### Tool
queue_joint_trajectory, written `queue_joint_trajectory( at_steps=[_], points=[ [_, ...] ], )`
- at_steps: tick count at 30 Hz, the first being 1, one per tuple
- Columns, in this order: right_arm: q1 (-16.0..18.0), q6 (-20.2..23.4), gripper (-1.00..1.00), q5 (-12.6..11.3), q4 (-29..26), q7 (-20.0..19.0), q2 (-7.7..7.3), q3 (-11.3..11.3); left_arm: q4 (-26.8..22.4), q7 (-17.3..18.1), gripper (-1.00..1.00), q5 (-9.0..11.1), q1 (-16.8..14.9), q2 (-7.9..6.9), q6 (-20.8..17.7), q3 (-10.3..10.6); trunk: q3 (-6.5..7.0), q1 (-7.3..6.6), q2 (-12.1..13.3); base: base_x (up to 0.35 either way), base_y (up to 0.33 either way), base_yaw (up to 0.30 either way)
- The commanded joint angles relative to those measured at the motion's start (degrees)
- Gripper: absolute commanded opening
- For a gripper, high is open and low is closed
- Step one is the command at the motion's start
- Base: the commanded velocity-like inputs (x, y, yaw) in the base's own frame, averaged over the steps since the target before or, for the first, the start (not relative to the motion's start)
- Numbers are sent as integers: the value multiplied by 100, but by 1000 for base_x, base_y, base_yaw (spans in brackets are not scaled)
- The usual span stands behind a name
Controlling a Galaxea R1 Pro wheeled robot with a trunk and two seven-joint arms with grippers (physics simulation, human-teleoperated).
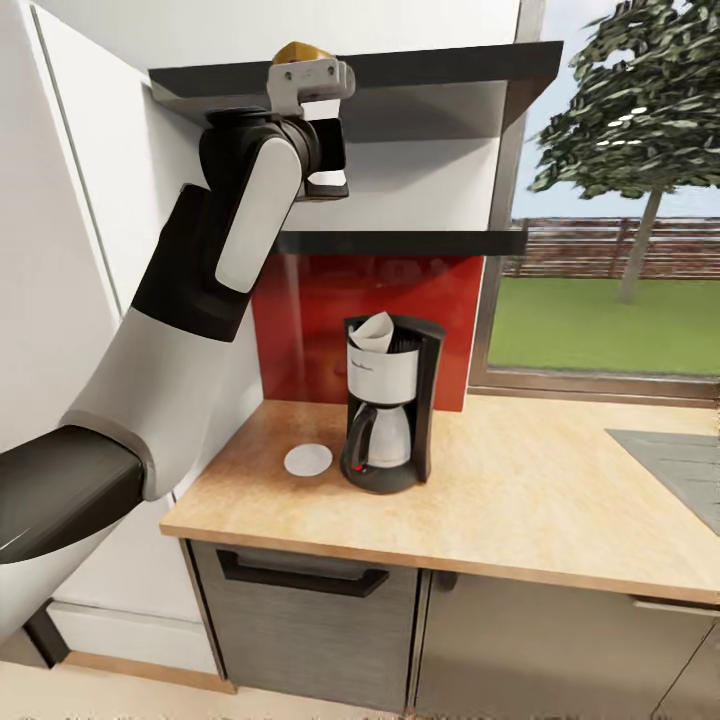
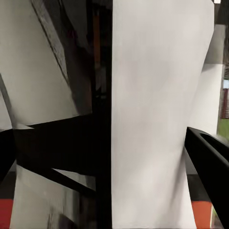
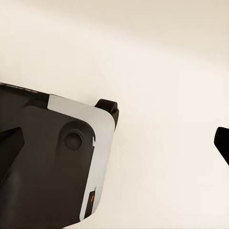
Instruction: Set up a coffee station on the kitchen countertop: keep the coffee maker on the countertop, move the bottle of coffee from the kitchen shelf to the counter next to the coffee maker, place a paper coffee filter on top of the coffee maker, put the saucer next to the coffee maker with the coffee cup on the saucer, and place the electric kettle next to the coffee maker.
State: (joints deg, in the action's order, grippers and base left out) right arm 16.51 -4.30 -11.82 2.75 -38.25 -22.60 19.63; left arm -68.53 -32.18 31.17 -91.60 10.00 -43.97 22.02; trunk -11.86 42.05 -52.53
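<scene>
Head view: my left fingers (image 1: pixel 310 78) reach the kitchen shelf (image 1: pixel 400 65); closure indiscernible. Bottle of coffee (image 1: pixel 303 51), tan cap: presumably rigid, slippery; grip waist.

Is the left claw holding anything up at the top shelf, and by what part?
Cannot be told: left claw is around the bottle of coffee's white body; contact is hidden.

Bright even daylight from window (image 1: pixel 600 290) at right, soft shadows under kitchen shelf (image 1: pixel 400 242); wrist views close-up, blurred.
</scene>
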Motion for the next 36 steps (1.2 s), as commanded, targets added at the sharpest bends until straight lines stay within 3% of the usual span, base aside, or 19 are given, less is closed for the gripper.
queue_joint_trajectory(
  at_steps=[1,8,11,15,17,25,31,33,35,36],
  points=[
    [10,-45,100,-48,23,-25,1,50,-2,-56,-100,56,-7,0,-7,5,-9,-1,-7,-255,0,0],
    [10,-45,100,-48,23,-25,1,48,-21,-33,-100,61,-7,0,-7,-1,-9,-1,-7,-306,0,0],
    [10,-45,100,-48,23,-25,1,48,-309,50,-100,64,3,0,-7,-7,-9,-1,-7,-105,0,0],
    [10,-45,100,-48,23,-25,1,48,-645,822,-100,64,51,0,-1,-21,-9,-1,-7,-32,0,0],
    [10,-45,100,-48,23,-25,1,46,-769,998,-100,66,105,0,-2,-23,-9,-1,-7,-10,0,0],
    [10,-45,100,-48,23,-25,1,48,-1532,1274,-100,73,1130,0,2,-29,-9,-1,-7,-1,0,0],
    [10,-45,100,-48,22,-25,1,42,-1824,2023,-100,64,2171,0,128,-36,-9,-1,-7,0,0,0],
    [10,-45,100,-48,20,-25,1,43,-2004,2257,-100,59,2699,0,528,-16,-9,-1,-7,0,0,0],
    [10,-45,100,-48,20,-25,0,42,-2069,2347,-100,53,2979,0,796,145,-9,-1,-7,0,0,0],
    [10,-45,100,-48,17,-25,-4,42,-2110,2385,-100,42,3255,0,1002,459,-9,-1,-7,0,0,0]
  ],
)
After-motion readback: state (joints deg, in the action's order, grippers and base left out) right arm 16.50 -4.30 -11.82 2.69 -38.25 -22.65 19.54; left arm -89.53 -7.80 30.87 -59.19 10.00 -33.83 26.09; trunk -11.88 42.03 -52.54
